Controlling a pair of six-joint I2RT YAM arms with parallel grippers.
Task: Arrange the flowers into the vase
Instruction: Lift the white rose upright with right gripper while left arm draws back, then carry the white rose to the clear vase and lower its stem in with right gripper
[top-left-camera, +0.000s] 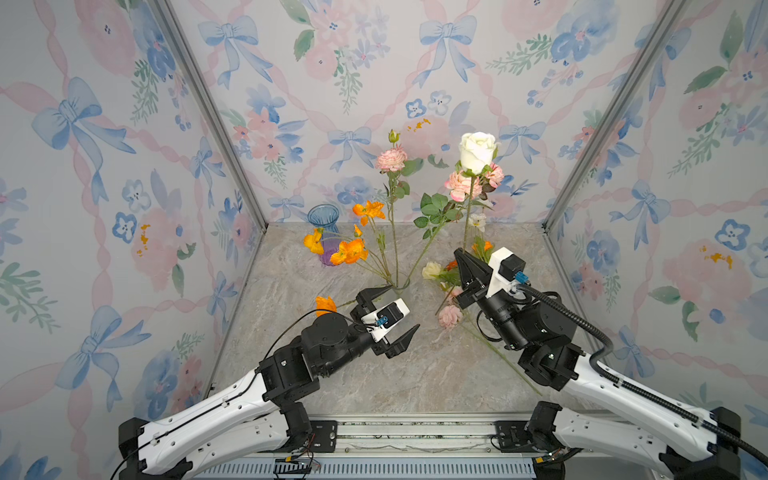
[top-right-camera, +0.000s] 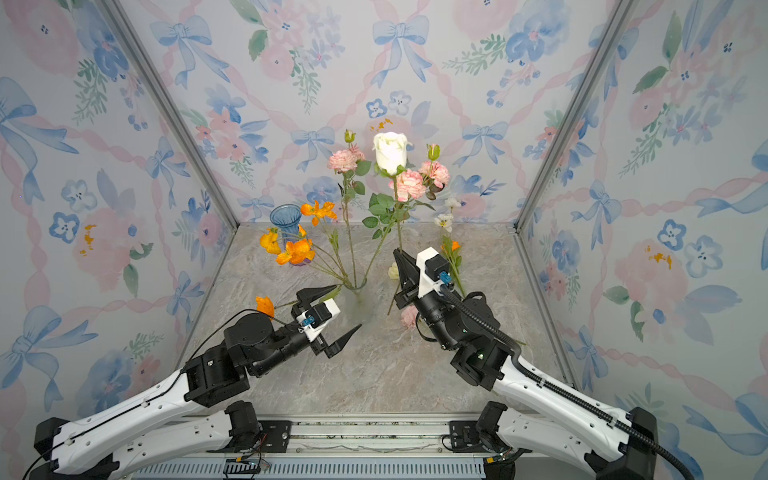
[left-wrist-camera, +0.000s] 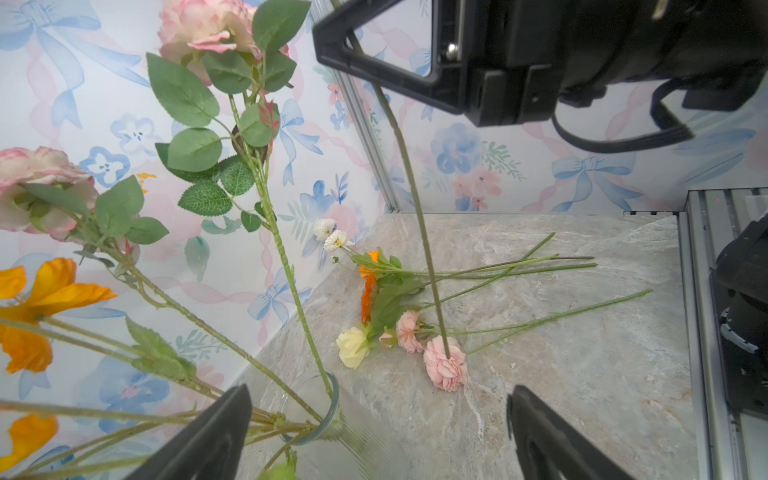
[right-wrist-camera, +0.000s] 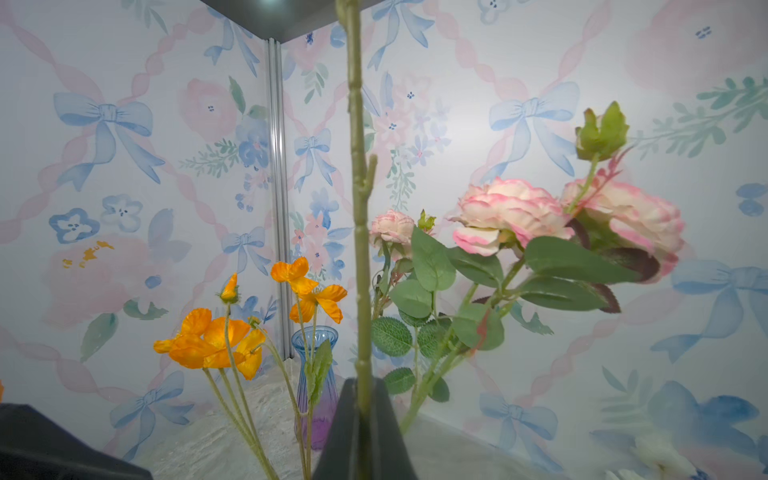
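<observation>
A clear glass vase (top-left-camera: 401, 286) (top-right-camera: 356, 293) (left-wrist-camera: 329, 409) stands mid-table and holds orange poppies (top-left-camera: 348, 251) (right-wrist-camera: 208, 340) and pink ruffled flowers (top-left-camera: 391, 160) (right-wrist-camera: 511, 216). My right gripper (top-left-camera: 459, 254) (top-right-camera: 397, 254) (right-wrist-camera: 363, 395) is shut on the stem (left-wrist-camera: 411, 187) of a white rose (top-left-camera: 478, 151) (top-right-camera: 390, 153), held upright to the right of the vase. The stem's lower end hangs over loose flowers (top-left-camera: 450, 316) (left-wrist-camera: 395, 328) lying on the table. My left gripper (top-left-camera: 404, 306) (top-right-camera: 349, 306) (left-wrist-camera: 380, 392) is open beside the vase, with nothing in it.
A small blue and purple vase (top-left-camera: 324, 232) (top-right-camera: 286, 224) (right-wrist-camera: 316, 374) stands at the back left, behind the poppies. One orange bloom (top-left-camera: 325, 305) droops low over my left arm. Wallpapered walls close in three sides, and a metal rail (top-left-camera: 415, 432) runs along the front.
</observation>
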